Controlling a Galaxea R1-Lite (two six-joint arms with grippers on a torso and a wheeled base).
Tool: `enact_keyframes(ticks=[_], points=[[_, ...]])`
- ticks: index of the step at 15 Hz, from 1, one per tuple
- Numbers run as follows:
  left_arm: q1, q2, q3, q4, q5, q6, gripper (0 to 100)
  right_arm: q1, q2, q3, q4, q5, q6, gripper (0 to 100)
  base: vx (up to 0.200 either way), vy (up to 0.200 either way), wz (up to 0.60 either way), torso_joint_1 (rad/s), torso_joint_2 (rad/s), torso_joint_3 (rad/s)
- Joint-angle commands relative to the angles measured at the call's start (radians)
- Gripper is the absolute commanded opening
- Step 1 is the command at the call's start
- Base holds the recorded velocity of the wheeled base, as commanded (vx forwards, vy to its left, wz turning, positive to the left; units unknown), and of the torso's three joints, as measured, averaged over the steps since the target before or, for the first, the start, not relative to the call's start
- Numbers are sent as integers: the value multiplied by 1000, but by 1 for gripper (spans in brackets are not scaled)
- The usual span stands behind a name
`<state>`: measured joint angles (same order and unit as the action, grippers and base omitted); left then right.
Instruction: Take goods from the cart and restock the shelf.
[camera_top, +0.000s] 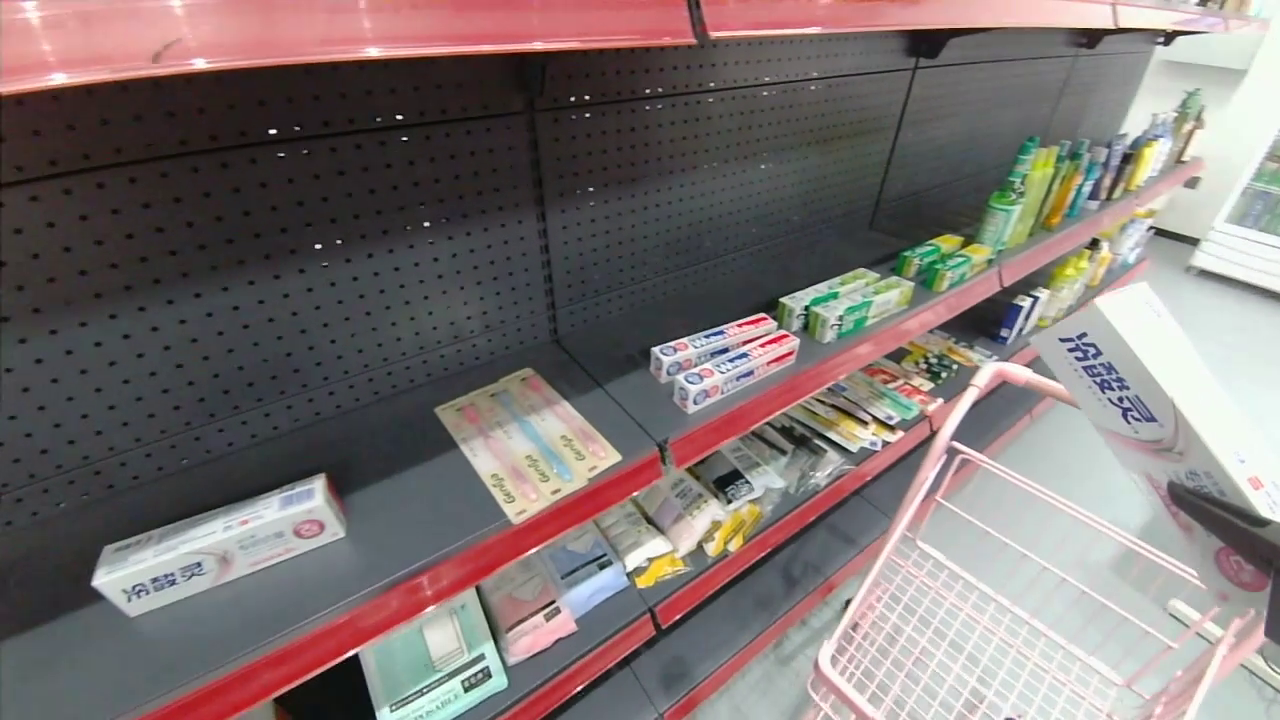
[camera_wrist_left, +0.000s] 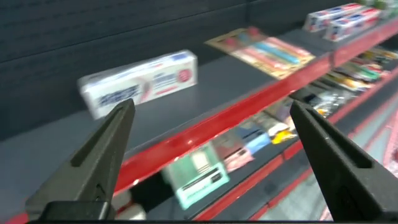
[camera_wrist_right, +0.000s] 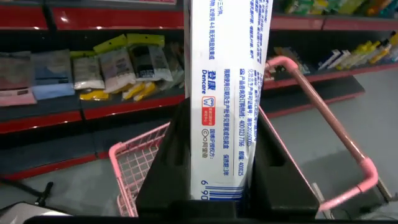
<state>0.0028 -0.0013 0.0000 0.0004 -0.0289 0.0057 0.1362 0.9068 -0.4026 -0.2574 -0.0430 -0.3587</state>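
Note:
My right gripper (camera_top: 1215, 520) is shut on a long white toothpaste box (camera_top: 1150, 400), held tilted above the pink wire cart (camera_top: 985, 610) at the right. In the right wrist view the box (camera_wrist_right: 227, 74) stands up between the dark fingers (camera_wrist_right: 168, 168) of that gripper (camera_wrist_right: 221, 118), with the cart handle (camera_wrist_right: 323, 124) behind it. My left gripper (camera_wrist_left: 211, 104) is open in front of the upper shelf, its fingers (camera_wrist_left: 93, 168) wide apart with nothing between them. Beyond it a matching toothpaste box (camera_wrist_left: 140, 81) lies on the shelf board (camera_top: 400, 520); it is at the left (camera_top: 220, 545) in the head view.
Along the same board lie a toothbrush pack (camera_top: 527, 440), red-and-blue toothpaste boxes (camera_top: 725, 360), green boxes (camera_top: 845, 303) and bottles (camera_top: 1050, 185). The lower shelf (camera_top: 700, 500) holds several packets. Bare board lies between the left toothpaste box and the toothbrush pack. A red shelf (camera_top: 350, 30) overhangs above.

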Motion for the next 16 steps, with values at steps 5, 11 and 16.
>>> enact_keyframes(ticks=[5, 11, 16], points=[[0, 1, 0, 0, 0, 0, 100, 0, 20, -2, -3, 2, 0, 0, 0, 0, 600, 1, 1, 0], [0, 4, 0, 0, 0, 0, 100, -3, 21, 5, -6, 0, -19, 0, 0, 0, 300, 2, 2, 1], [-1, 6, 0, 0, -5, 8, 100, 36, 17, 13, -13, 51, 57, 0, 0, 0, 0, 0, 0, 0]])
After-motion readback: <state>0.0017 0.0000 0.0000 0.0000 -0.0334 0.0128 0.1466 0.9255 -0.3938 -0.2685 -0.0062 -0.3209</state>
